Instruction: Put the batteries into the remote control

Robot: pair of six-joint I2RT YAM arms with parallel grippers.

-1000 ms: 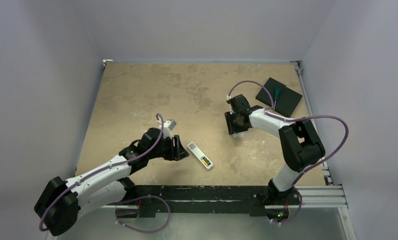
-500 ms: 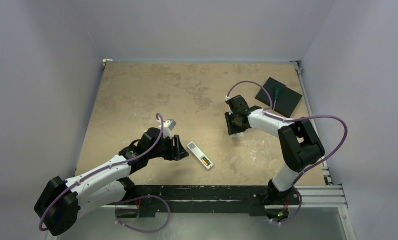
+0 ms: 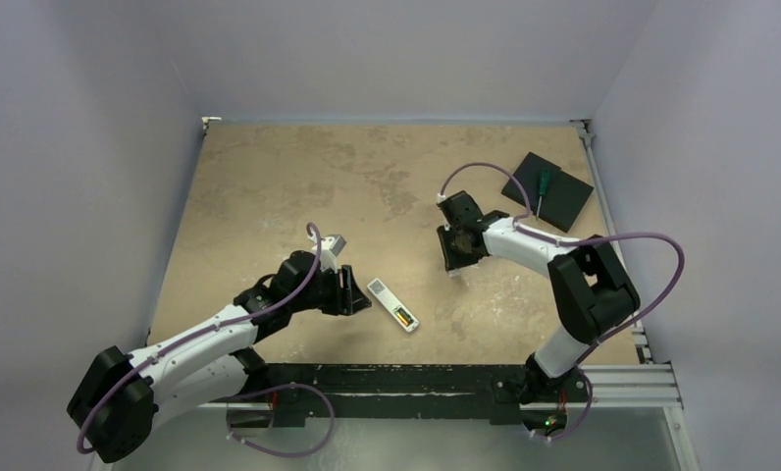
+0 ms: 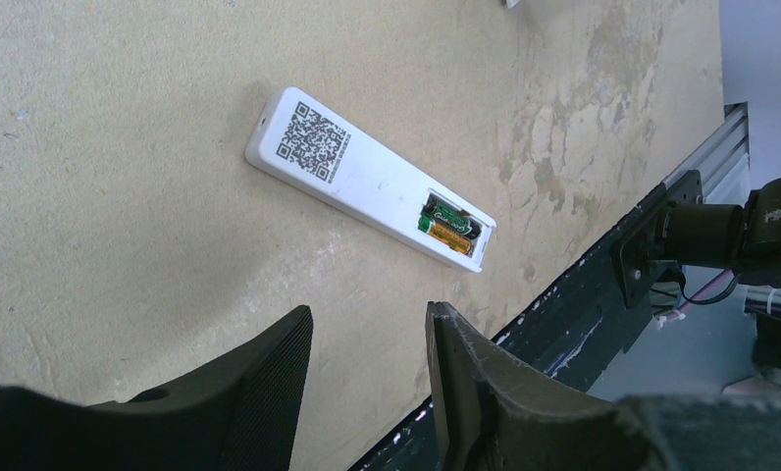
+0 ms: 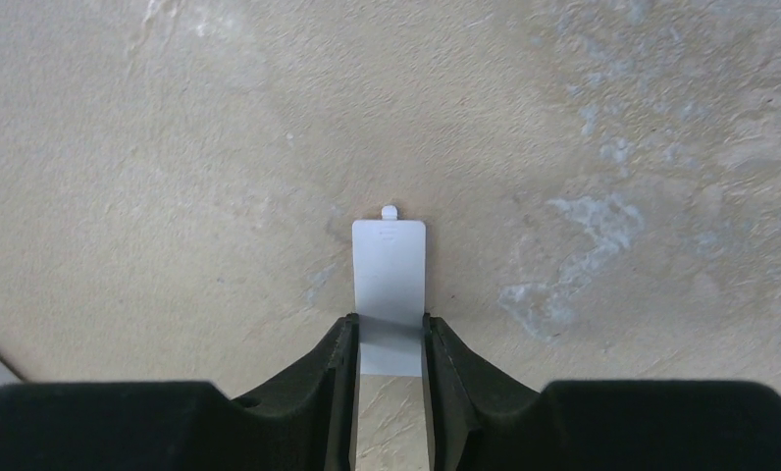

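The white remote control (image 3: 392,304) lies back up at the table's near centre, also in the left wrist view (image 4: 367,177), with a QR label. Its open recess holds the batteries (image 4: 451,226), a gold-orange one beside a darker one. My left gripper (image 3: 360,294) is open and empty, just left of the remote (image 4: 367,329). My right gripper (image 3: 455,260) is shut on a small white battery cover (image 5: 390,270), pinched by its edges between the fingers (image 5: 339,343) just over the table, to the right of and beyond the remote.
A black square pad (image 3: 553,196) with a green-handled screwdriver (image 3: 542,182) on it lies at the back right. A black rail (image 3: 416,378) runs along the table's near edge, close to the remote's recess end.
My right gripper has shifted a little to the left with the cover in it. The left arm and the remote have not moved.
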